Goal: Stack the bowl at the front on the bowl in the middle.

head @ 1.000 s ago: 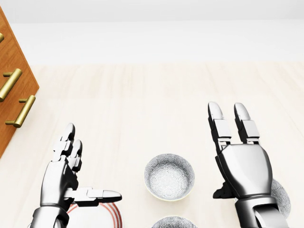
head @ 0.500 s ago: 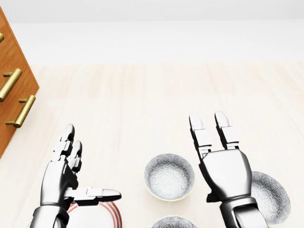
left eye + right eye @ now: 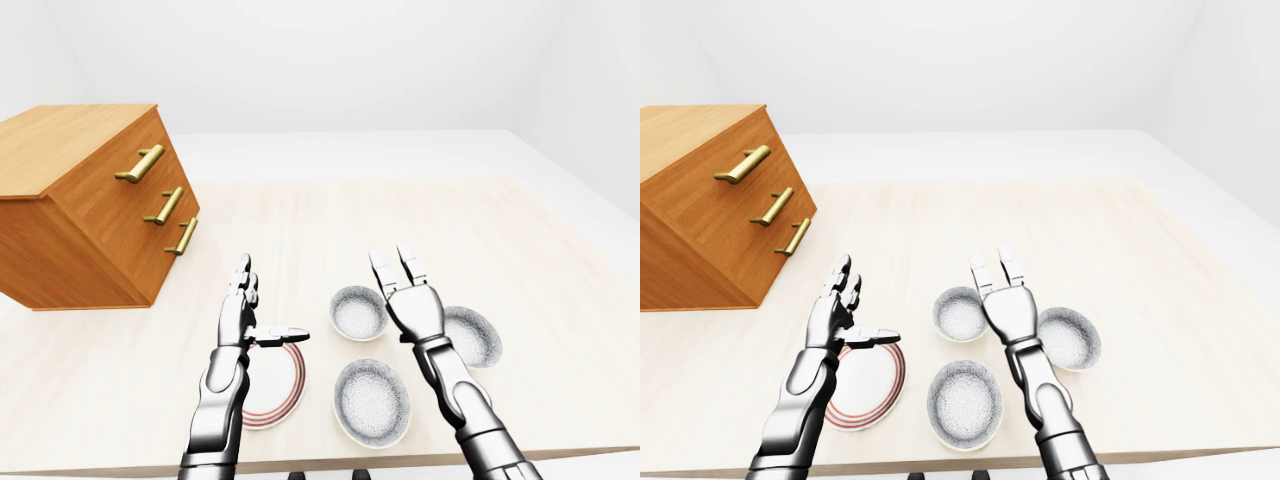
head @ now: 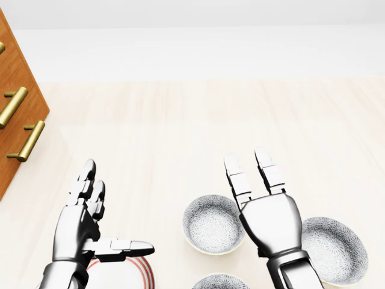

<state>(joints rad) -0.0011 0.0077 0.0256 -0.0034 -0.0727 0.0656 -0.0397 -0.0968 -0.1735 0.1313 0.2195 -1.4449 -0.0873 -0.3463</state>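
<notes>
Three grey patterned bowls sit on the light wooden table (image 3: 420,220). One bowl (image 3: 372,402) lies lowest in the left-eye view, near the table's bottom edge. A smaller bowl (image 4: 207,226) sits just above it, and a third bowl (image 4: 337,247) lies to the right. My right hand (image 4: 248,161) is open with its fingers straight, hovering between the smaller bowl and the right-hand bowl and overlapping the smaller bowl's right rim. My left hand (image 4: 111,211) is open too, thumb stretched out to the right, above a red-rimmed plate (image 3: 270,385). Neither hand holds anything.
A wooden chest of drawers (image 3: 90,210) with brass handles stands tilted at the table's left. The table's bottom edge runs just below the lowest bowl. A white floor and walls surround the table.
My right hand has moved left and down in the head view, uncovering the right-hand bowl and reaching the smaller bowl's rim. The left hand has barely moved.
</notes>
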